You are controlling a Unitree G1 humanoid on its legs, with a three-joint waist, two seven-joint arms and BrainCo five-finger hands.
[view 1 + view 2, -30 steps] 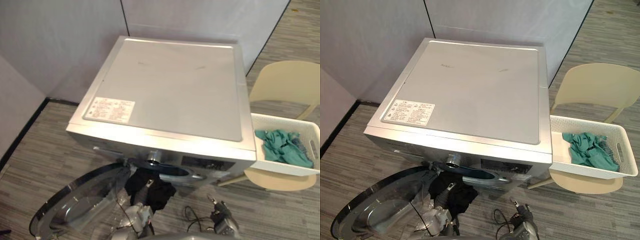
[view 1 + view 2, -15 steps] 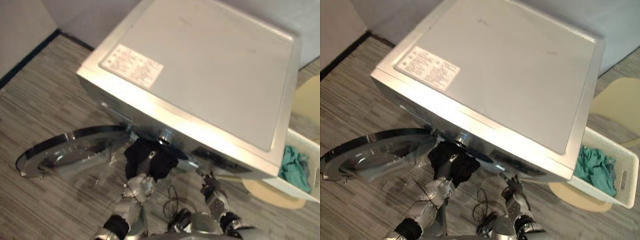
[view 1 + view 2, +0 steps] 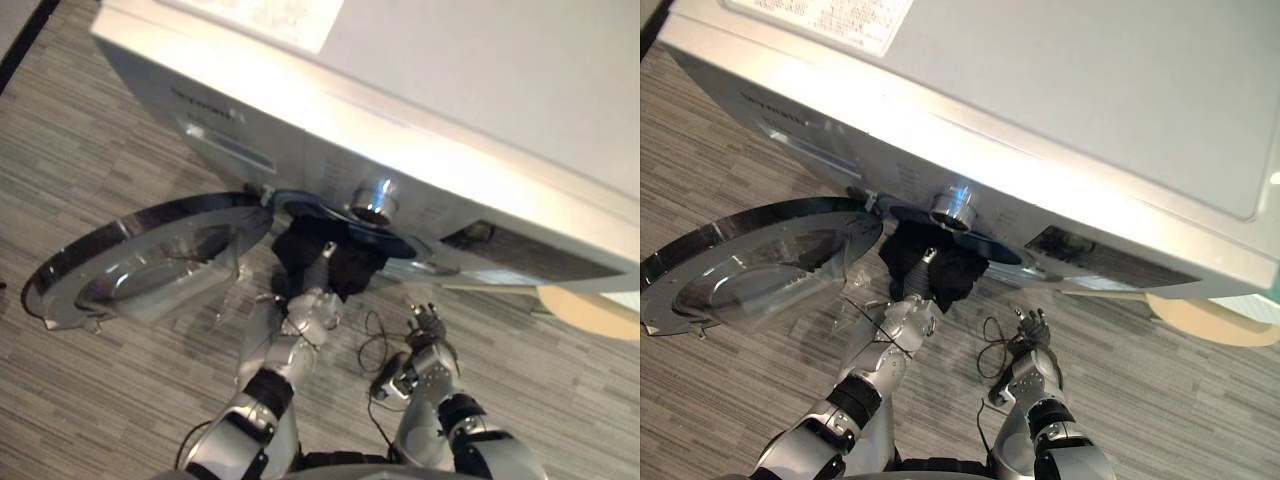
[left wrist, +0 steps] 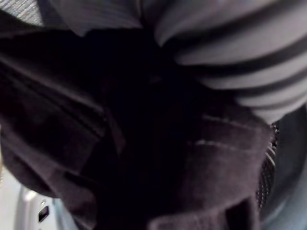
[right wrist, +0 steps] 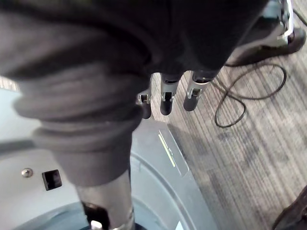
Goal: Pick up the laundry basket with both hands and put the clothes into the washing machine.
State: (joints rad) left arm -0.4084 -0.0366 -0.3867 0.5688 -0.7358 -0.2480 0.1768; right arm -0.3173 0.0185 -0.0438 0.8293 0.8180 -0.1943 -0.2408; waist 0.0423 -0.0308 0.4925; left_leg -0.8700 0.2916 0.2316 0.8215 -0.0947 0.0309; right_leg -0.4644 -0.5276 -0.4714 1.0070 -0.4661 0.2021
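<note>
At the washing machine [image 3: 300, 120] mouth, my left hand [image 3: 312, 312] loads a black garment [image 3: 340, 262], its grip I cannot tell; my right hand [image 3: 430, 355] hangs with fingers relaxed. Next, push deeper.

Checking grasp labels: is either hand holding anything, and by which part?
The left hand carries the black garment by its bunched middle at the washing machine opening; its grip is hidden. The right hand holds nothing.

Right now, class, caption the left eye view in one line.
Left hand holds a black garment at the silver washing machine's open mouth; right hand open.
</note>
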